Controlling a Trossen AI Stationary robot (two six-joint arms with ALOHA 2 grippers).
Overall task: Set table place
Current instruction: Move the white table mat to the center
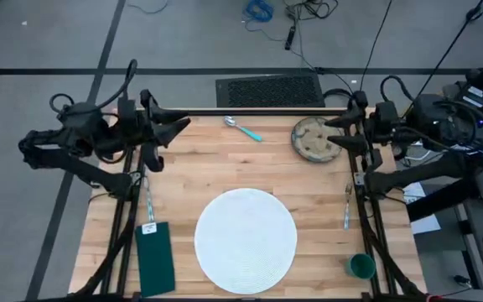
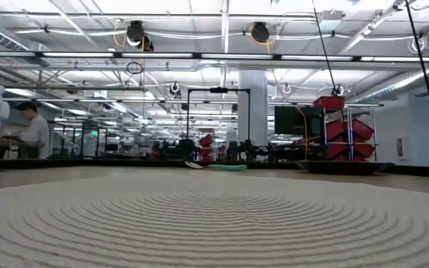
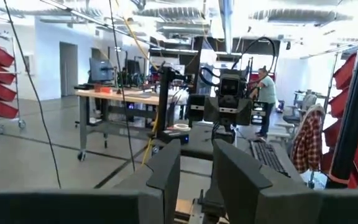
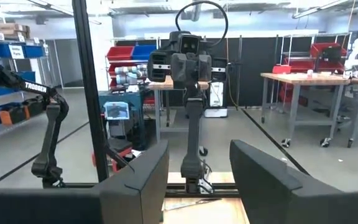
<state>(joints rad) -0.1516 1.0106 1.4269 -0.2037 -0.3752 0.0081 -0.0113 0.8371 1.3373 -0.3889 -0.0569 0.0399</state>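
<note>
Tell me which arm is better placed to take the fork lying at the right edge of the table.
The right arm, probably. The fork lies just below the right gripper, on that arm's side. The left gripper waits across the table, beyond the round white placemat.

Frame edge comes close to the green napkin (image 1: 155,258).
</note>
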